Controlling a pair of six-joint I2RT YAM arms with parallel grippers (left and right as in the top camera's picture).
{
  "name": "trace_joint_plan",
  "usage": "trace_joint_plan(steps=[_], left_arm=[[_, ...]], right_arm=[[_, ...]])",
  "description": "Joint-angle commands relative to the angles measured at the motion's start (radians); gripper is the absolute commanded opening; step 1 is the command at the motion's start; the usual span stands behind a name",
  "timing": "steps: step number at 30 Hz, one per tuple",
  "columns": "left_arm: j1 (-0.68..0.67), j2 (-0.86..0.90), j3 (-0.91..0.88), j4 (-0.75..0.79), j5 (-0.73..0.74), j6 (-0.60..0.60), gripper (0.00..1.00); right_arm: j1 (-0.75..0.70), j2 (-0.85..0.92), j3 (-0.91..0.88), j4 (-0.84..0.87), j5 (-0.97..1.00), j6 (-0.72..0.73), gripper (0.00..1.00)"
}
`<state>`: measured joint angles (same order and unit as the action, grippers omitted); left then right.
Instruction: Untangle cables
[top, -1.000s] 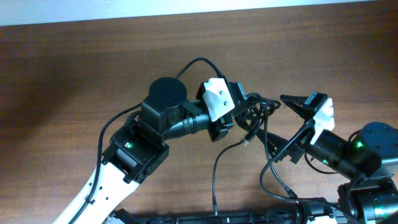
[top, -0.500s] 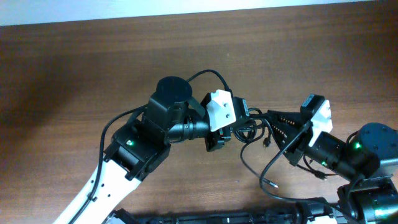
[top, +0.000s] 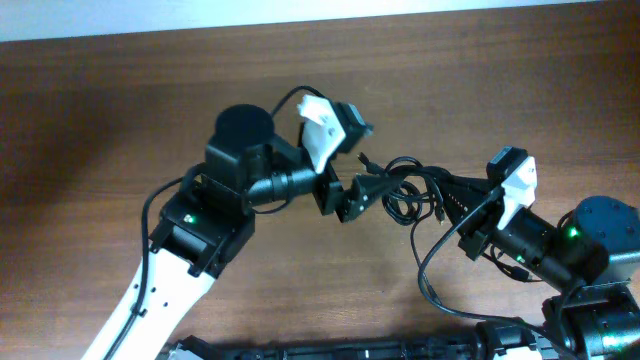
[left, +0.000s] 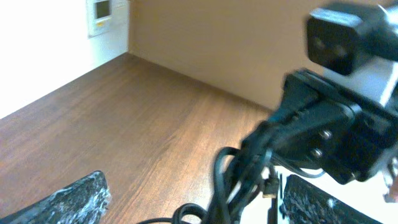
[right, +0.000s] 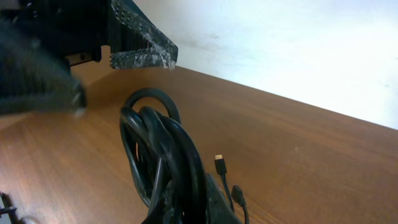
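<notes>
— What has changed over the last second?
— The two claws have swapped roles. A second ago the left claw (top: 368, 158) was clamped on the knot in the middle of the frame, and the right claw (top: 440, 188) stood spread apart to the right of it. Now the left one has let go and drawn back toward the upper left, and the right one has closed.
— And the cables (top: 400, 197)?
— Bunched in loops just right of centre, held up above the brown table (top: 120, 100). The long strand that ran down to the bottom edge a second ago now curls at the lower right, under the right arm.
— How wide is the left claw?
— Fully spread. In the left wrist view its fingers (left: 74, 200) sit at the two bottom corners with the tangle rising between them. I cannot tell whether it touches either pad.
— What does the right claw hold?
— The bundle. In the right wrist view the black loops come straight out from between its pinched fingers at the bottom of the frame. Two small plug ends (right: 219, 160) stick out in the air just right of them.
</notes>
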<state>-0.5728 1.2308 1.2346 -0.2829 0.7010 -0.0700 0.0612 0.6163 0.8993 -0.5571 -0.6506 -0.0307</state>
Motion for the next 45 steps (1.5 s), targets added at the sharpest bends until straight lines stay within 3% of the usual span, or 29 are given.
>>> trace_joint_plan(steps=[1,8,13,21,28,32,34,36,39,42,45], left_arm=[[0.087,-0.007,0.004,0.001,0.017,-0.257,0.96],[0.090,-0.007,0.004,-0.010,0.139,-0.266,0.83],[0.089,-0.006,0.004,-0.064,0.150,-0.260,0.67],[0.089,-0.006,0.004,-0.123,0.153,-0.251,0.64],[0.014,-0.006,0.004,-0.076,0.141,-0.251,0.63],[0.014,-0.006,0.004,-0.062,0.141,-0.251,0.40],[0.014,-0.006,0.004,-0.062,0.141,-0.251,0.18],[0.014,-0.006,0.004,-0.062,0.141,-0.251,0.09],[0.014,-0.006,0.004,-0.062,0.141,-0.251,0.01],[0.014,-0.006,0.004,-0.064,0.118,-0.251,0.00],[0.014,-0.006,0.004,-0.111,-0.053,-0.301,0.00]], right_arm=[[-0.003,-0.006,0.010,0.017,0.009,-0.022,0.04],[-0.002,-0.006,0.010,0.095,-0.043,-0.022,0.04],[-0.002,-0.006,0.010,0.129,-0.150,-0.021,0.04],[-0.002,-0.006,0.010,0.142,-0.182,-0.014,0.04],[-0.002,-0.006,0.010,0.170,-0.263,-0.014,0.04],[-0.002,-0.006,0.010,0.169,-0.263,-0.014,0.04],[-0.002,-0.006,0.010,0.169,-0.263,-0.014,0.04],[-0.002,-0.006,0.010,0.169,-0.262,-0.014,0.04],[-0.003,-0.006,0.010,0.169,-0.262,-0.014,0.04],[-0.003,-0.006,0.010,0.169,-0.262,-0.014,0.04],[-0.003,-0.006,0.010,0.169,-0.262,-0.014,0.04]])
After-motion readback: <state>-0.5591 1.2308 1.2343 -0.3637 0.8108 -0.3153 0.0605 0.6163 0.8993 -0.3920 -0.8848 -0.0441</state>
